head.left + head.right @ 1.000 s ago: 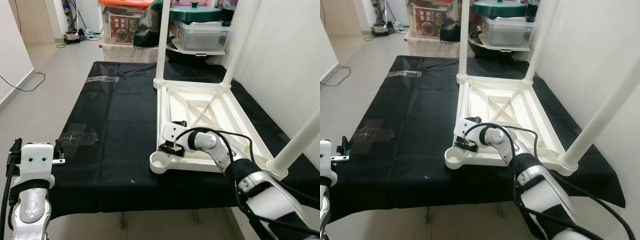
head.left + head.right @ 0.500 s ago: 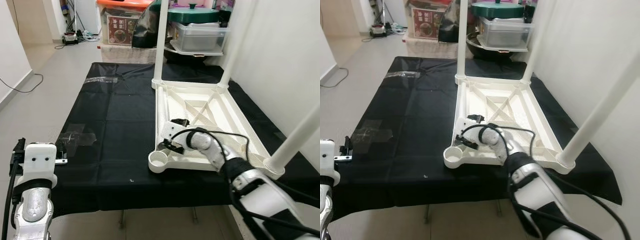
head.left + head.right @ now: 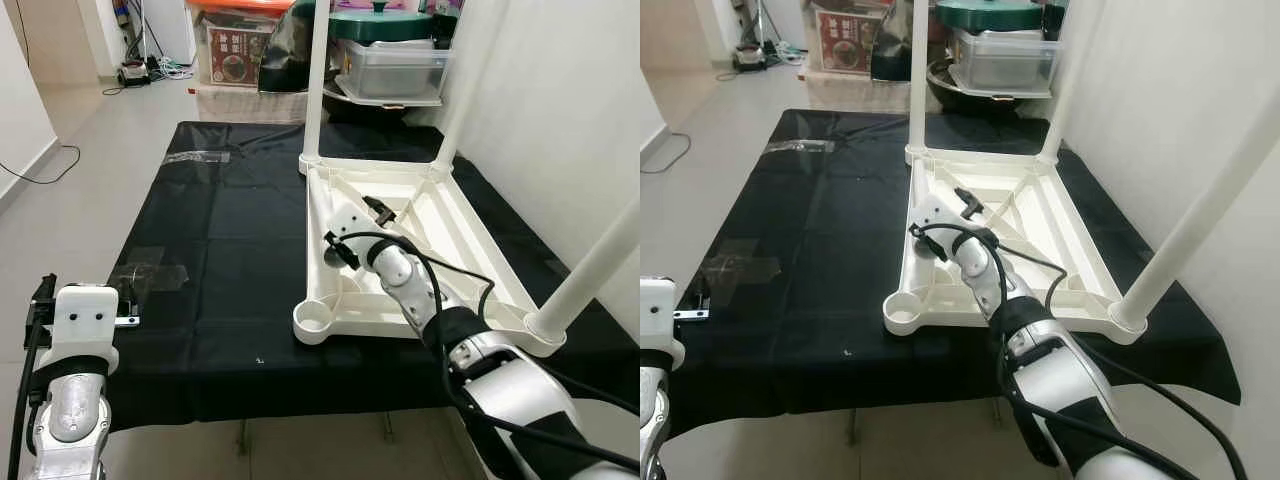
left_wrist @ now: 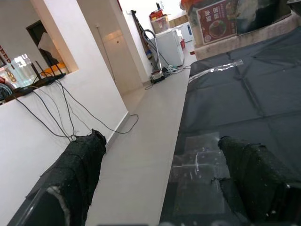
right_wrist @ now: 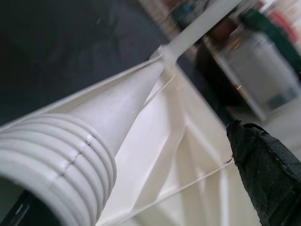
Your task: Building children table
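The white children's table [image 3: 470, 250] lies upside down on a black cloth. Three white legs stand in its corners: far left [image 3: 317, 80], far right [image 3: 462, 90], near right [image 3: 590, 270]. The near-left socket [image 3: 313, 318] holds nothing. A loose leg [image 3: 318, 200] lies inside the table along its left rim. My right gripper [image 3: 358, 232] is open over that leg's near part. In the right wrist view the threaded end [image 5: 51, 155] is close, with a gap to one black finger [image 5: 265, 181]. My left gripper [image 4: 164, 188] is open at the cloth's near-left edge, holding nothing.
Clear tape patches [image 3: 150, 275] are stuck on the cloth [image 3: 230, 220]. Storage boxes [image 3: 240, 45] and a green-lidded pot [image 3: 380, 22] stand beyond the far edge. A white wall [image 3: 560, 100] runs close along the right. Bare floor and a cable [image 3: 50, 165] are on the left.
My right gripper has moved from beside the near-left socket farther along the left rim to the loose leg. The left arm has stayed in place. The camera has shifted slightly.
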`<state>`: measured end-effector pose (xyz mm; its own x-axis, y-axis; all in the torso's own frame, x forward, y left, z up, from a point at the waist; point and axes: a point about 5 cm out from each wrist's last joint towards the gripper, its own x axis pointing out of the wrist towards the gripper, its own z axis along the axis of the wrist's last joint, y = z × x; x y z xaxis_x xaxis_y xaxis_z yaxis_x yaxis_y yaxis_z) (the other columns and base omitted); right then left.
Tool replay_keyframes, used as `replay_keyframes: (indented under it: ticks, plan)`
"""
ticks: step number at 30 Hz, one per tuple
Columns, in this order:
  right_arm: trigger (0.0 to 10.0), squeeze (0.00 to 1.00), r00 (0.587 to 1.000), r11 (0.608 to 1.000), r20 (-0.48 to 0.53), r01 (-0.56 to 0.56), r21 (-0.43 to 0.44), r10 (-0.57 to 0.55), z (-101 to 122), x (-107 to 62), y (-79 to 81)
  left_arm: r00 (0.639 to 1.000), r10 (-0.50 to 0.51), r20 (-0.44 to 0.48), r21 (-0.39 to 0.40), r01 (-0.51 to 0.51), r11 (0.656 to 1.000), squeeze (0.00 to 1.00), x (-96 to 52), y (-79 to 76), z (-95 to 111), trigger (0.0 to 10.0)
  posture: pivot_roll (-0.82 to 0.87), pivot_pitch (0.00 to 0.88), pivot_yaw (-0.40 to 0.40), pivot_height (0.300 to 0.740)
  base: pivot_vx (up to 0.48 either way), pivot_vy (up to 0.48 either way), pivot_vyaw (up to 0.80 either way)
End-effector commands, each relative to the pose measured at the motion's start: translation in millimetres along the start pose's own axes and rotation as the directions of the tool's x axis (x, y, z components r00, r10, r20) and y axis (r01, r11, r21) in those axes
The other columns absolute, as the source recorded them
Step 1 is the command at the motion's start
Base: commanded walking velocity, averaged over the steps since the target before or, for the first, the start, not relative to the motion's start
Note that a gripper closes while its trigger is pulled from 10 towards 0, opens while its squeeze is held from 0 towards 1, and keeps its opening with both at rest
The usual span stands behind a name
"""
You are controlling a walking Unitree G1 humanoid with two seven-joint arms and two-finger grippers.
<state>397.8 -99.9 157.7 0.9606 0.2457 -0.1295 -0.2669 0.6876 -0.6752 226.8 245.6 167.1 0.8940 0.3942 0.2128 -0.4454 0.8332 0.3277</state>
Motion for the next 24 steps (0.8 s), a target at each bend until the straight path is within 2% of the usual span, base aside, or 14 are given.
replay_keyframes:
  ticks: [1,2,4,5,12,13,14,16,17,19,20,21,22,24]
  plan:
    - [6.0,0.0,0.999,0.999,-0.033,-0.028,0.039,0.029,-7.4,-1.6,8.4,1.0,0.006,-0.011,0.009,-0.006,1.0,0.0,-1.0,-1.7,-2.2,10.0,0.07,0.0,-0.094,0.74,0.0,0.0,0.0]
    - [3.8,0.0,0.998,0.998,-0.04,-0.05,0.049,0.052,-9.6,-2.6,15.8,1.0,0.004,-0.01,0.009,-0.004,1.0,0.0,-0.7,-2.5,-1.9,10.0,0.08,0.0,-0.094,0.74,0.0,0.0,0.0]
    - [3.3,0.0,0.997,0.996,-0.043,-0.067,0.05,0.069,-10.9,-3.3,21.1,1.0,0.002,-0.01,0.009,-0.002,1.0,0.0,-0.5,-2.9,-1.7,10.0,0.08,0.0,-0.094,0.74,0.0,0.0,0.0]
    - [0.0,0.0,0.996,0.995,-0.04,-0.073,0.062,0.075,-11.2,-3.8,24.9,1.0,0.001,-0.009,0.01,-0.001,1.0,0.0,-0.2,-3.0,-1.6,10.0,0.08,0.0,-0.095,0.74,0.0,0.0,0.0]
    - [0.0,0.0,0.999,0.99,-0.009,-0.038,0.136,0.039,-4.7,-2.3,24.4,1.0,0.011,-0.003,0.014,-0.011,1.0,0.0,2.2,0.9,0.2,10.0,0.09,0.0,-0.098,0.74,0.0,0.0,0.0]
    - [0.0,0.01,1.0,0.986,0.007,-0.023,0.163,0.023,-1.6,-1.7,21.7,1.0,0.012,-0.003,0.014,-0.012,1.0,0.0,2.3,1.1,0.4,10.0,0.09,0.0,-0.098,0.74,0.0,0.0,0.0]
    - [0.0,0.08,1.0,0.982,0.028,-0.012,0.191,0.007,1.3,-1.3,18.1,1.0,0.012,-0.002,0.014,-0.012,1.0,0.0,2.1,1.1,0.7,10.0,0.09,0.0,-0.097,0.74,0.0,0.0,0.0]
    - [0.0,0.08,1.0,0.982,0.028,-0.012,0.191,0.007,1.3,-1.3,18.1,1.0,0.012,-0.002,0.014,-0.012,1.0,0.0,2.1,1.1,0.7,10.0,0.09,0.0,-0.097,0.74,0.0,0.0,0.0]
    - [0.0,0.13,0.999,0.978,0.041,-0.002,0.207,-0.007,2.2,-1.4,14.5,1.0,0.012,-0.002,0.014,-0.012,1.0,0.0,1.9,0.8,0.8,10.0,0.09,0.0,-0.097,0.74,0.0,0.0,0.0]
    - [0.0,0.18,0.996,0.971,0.077,0.033,0.237,-0.053,1.4,-3.2,-1.2,1.0,0.012,-0.001,0.012,-0.012,1.0,0.0,1.6,-0.2,1.3,10.0,0.08,0.0,-0.096,0.74,0.0,0.0,0.0]
    - [0.0,0.18,0.996,0.971,0.077,0.033,0.237,-0.053,1.4,-3.2,-1.2,1.0,0.012,-0.001,0.012,-0.012,1.0,0.0,1.6,-0.2,1.3,10.0,0.08,0.0,-0.096,0.74,0.0,0.0,0.0]
    - [0.0,0.19,0.991,0.967,0.099,0.061,0.247,-0.088,-0.2,-5.2,-14.9,1.0,0.013,-0.001,0.01,-0.013,1.0,0.0,1.6,-0.4,1.3,10.0,0.07,0.0,-0.087,0.74,0.0,0.0,0.0]
    - [0.0,0.19,0.991,0.967,0.099,0.061,0.247,-0.088,-0.2,-5.2,-14.9,1.0,0.013,-0.001,0.01,-0.013,1.0,0.0,1.6,-0.4,1.3,10.0,0.07,0.0,-0.087,0.74,0.0,0.0,0.0]
    - [0.0,0.19,0.971,0.957,0.18,0.105,0.271,-0.157,-1.0,-13.5,-48.4,1.0,0.013,0.0,0.002,-0.013,1.0,0.0,2.2,-1.8,1.2,10.0,0.05,0.0,-0.079,0.74,0.0,0.0,0.0]
